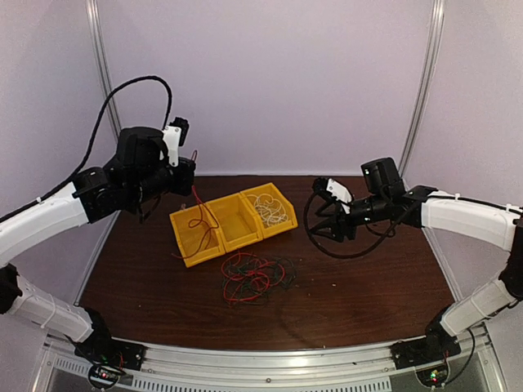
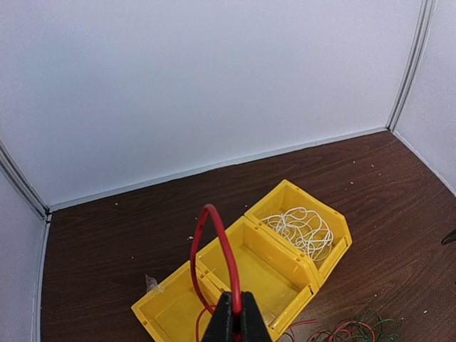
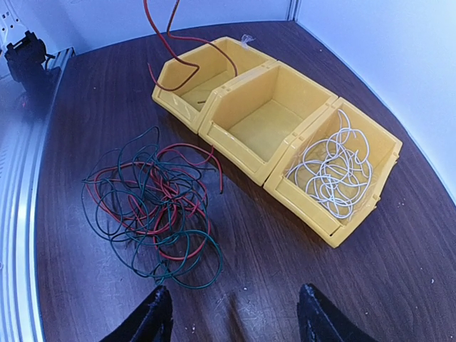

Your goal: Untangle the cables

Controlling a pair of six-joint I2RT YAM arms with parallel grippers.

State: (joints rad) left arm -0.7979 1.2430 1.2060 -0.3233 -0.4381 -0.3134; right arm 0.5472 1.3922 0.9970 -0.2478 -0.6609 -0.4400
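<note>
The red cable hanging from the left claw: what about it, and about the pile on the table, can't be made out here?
- red cable: in the left wrist view, the gripped part is hidden between the closed fingers of the left gripper. In the right wrist view, the top edge cuts it off.
- Its lower end: too thin in the top view to tell whether it rests in the left bin.
- tangle: the strands cross too much to count the cables.

In the left wrist view the bottom edge cuts off the left pincer (image 2: 235, 317), leaving only its tips, and most of the tangle of red and green wires (image 2: 349, 332). In the right wrist view the red wire (image 3: 168, 28) runs off the top edge, and the right pincer (image 3: 235, 303) is cropped below.
</note>
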